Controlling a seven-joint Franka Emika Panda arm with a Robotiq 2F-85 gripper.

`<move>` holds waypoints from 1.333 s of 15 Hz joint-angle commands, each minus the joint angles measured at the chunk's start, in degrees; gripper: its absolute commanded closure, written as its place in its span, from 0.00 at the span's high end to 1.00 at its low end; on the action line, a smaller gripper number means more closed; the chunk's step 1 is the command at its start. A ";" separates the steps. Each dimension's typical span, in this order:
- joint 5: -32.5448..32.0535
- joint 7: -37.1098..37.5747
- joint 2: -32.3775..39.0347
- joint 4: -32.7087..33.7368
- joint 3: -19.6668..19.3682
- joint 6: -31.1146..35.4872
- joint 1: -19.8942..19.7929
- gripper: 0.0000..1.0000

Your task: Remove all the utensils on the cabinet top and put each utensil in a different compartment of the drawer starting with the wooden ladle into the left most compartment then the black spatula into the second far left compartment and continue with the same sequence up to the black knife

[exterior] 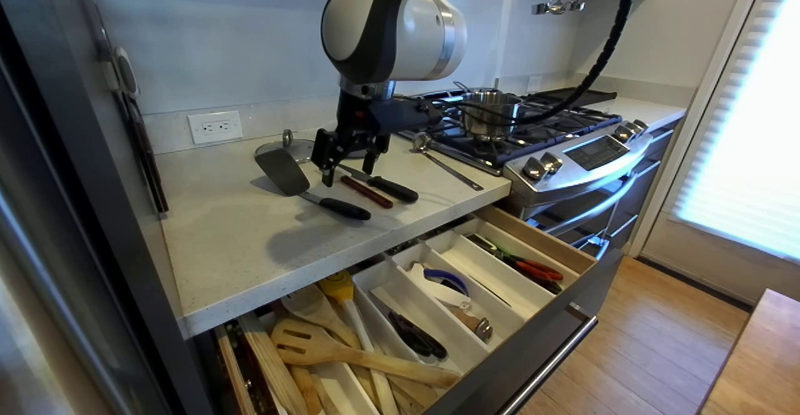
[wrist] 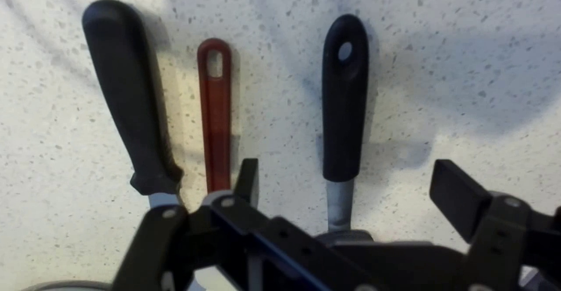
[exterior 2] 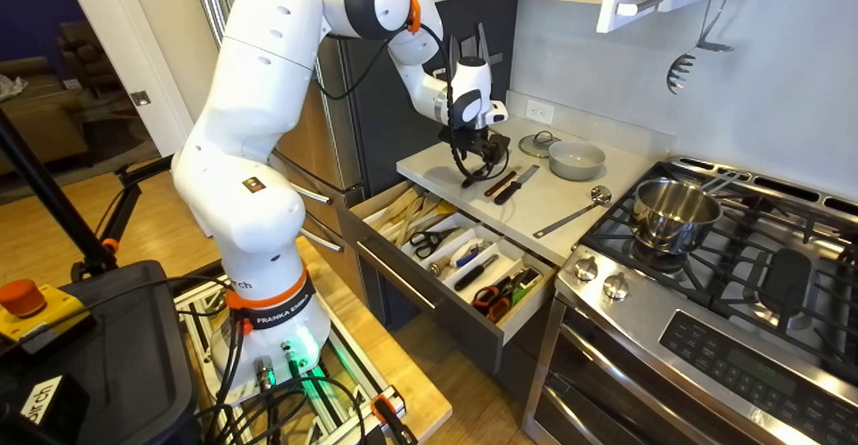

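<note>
A black spatula lies on the counter. Its dark handle shows in the wrist view. My gripper is open and empty above it, with the handle's lower end between the fingers; it also shows in an exterior view. Beside the spatula lie a red-brown handled utensil and a black-handled knife. A steel ladle lies nearer the stove. The drawer is open below. Wooden utensils lie in its left section; I cannot tell which is the ladle.
Drawer compartments hold black scissors, a blue-handled tool, a black-handled knife and red-handled tools. A glass lid and grey bowl stand behind the utensils. A pot stands on the stove.
</note>
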 commanded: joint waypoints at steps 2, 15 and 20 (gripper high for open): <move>-0.49 1.30 6.78 7.05 1.28 0.84 0.19 1.00; -1.08 2.17 13.28 15.70 1.42 -4.23 1.58 0.04; -1.73 3.62 11.37 14.78 -0.13 -2.30 2.74 0.40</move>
